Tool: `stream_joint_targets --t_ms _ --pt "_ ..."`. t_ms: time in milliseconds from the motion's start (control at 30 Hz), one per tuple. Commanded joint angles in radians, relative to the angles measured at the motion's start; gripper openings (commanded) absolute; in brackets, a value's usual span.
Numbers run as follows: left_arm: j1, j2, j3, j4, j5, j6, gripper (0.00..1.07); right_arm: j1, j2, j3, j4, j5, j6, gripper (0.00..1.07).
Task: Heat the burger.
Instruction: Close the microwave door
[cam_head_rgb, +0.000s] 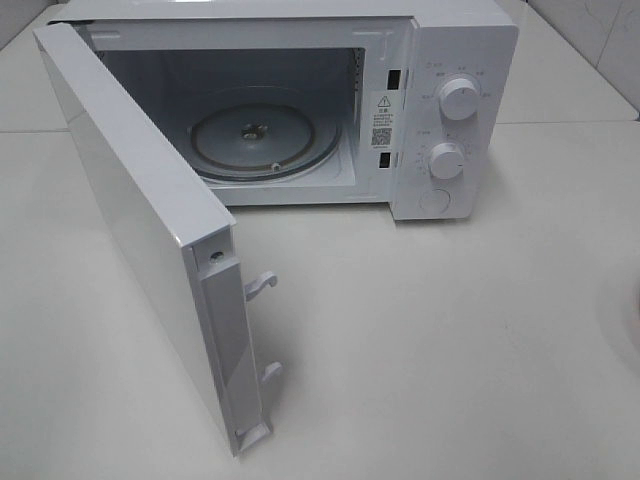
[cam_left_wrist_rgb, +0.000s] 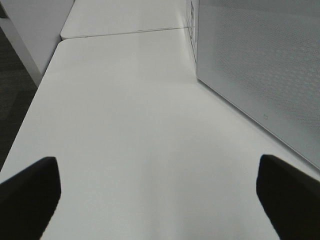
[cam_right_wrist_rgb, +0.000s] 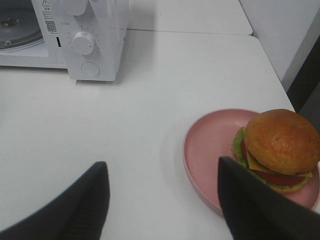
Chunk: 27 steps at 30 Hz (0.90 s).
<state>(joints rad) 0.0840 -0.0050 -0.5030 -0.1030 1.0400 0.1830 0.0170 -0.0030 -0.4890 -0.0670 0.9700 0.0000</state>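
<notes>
The burger, with a brown bun, lettuce, cheese and tomato, sits on the right side of a round pink plate in the right wrist view. My right gripper hangs open just above the table. One finger overlaps the plate's near rim and the other stands over bare table. Nothing is held. My left gripper is wide open over bare table beside the microwave door. Neither gripper nor the burger shows in the exterior view.
The white microwave stands at the back of the table. Its door is swung fully open toward the front left. The glass turntable inside is bare. The table edge runs close to the right of the plate.
</notes>
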Motion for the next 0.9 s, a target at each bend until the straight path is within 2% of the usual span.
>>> stream_joint_targets --t_ms 33,167,767,833,900 --pt "0.001 -0.019 0.003 0.001 -0.004 -0.006 1.01 -0.002 -0.028 0.0 0.005 -0.008 -0.009 0.55" --pt "0.001 -0.019 0.003 0.001 -0.004 -0.006 1.01 -0.002 -0.028 0.0 0.005 -0.008 -0.009 0.51" --pt "0.001 -0.019 0.003 0.0 -0.004 -0.007 1.01 -0.002 -0.028 0.0 0.005 -0.009 -0.009 0.51" --pt "0.001 -0.019 0.003 0.001 -0.005 -0.011 1.01 -0.002 -0.028 0.0 0.005 -0.009 -0.009 0.51" --pt "0.001 -0.012 -0.01 -0.035 -0.02 -0.04 1.01 -0.002 -0.028 0.0 0.005 -0.009 -0.009 0.51"
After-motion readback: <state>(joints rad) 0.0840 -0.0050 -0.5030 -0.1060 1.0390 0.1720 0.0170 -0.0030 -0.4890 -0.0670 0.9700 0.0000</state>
